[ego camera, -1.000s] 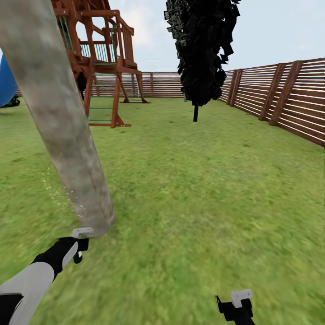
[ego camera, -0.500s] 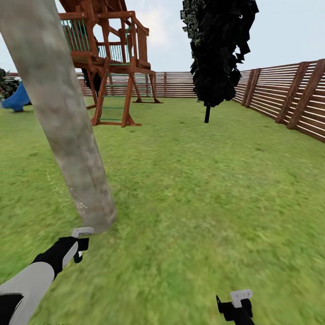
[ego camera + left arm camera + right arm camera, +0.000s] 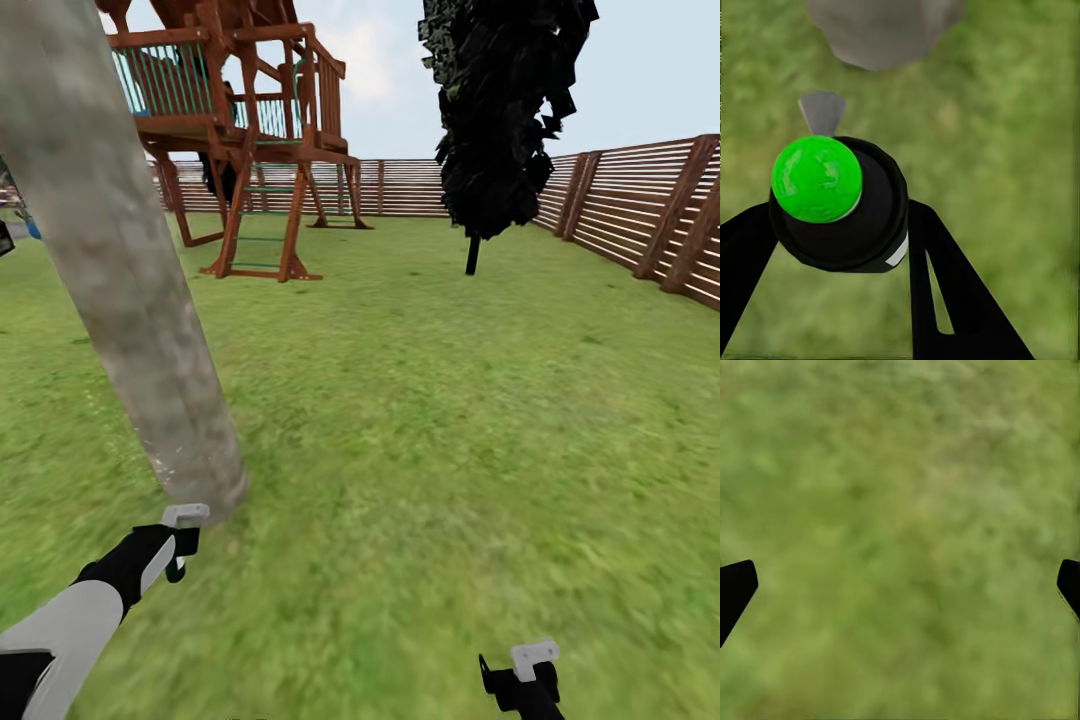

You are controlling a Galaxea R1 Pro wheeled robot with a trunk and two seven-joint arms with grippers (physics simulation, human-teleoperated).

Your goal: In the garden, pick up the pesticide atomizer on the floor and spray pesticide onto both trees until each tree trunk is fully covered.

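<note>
My left gripper [image 3: 840,244] is shut on the pesticide atomizer [image 3: 832,202], a black round body with a bright green cap and a grey nozzle. The nozzle points at the foot of a tree trunk [image 3: 881,30]. In the head view that thick grey-brown tree trunk [image 3: 130,280] rises at the left. The left gripper [image 3: 175,548] holds the atomizer [image 3: 184,517] just short of the trunk's base. Low at the right, my right gripper [image 3: 520,682] hangs over grass. Its fingers stand wide apart with nothing between them [image 3: 900,585].
A brown wooden play tower [image 3: 240,130] stands behind the trunk. A black cypress [image 3: 510,110] grows at the back right. The slatted wooden fence [image 3: 640,210] closes off the far side and the right. Green grass [image 3: 450,420] spreads across the middle.
The whole picture has shifted: the play tower, cypress and fence sit further right and a blue slide has almost left the view, so the camera turned left. Both arms keep their places in the picture.
</note>
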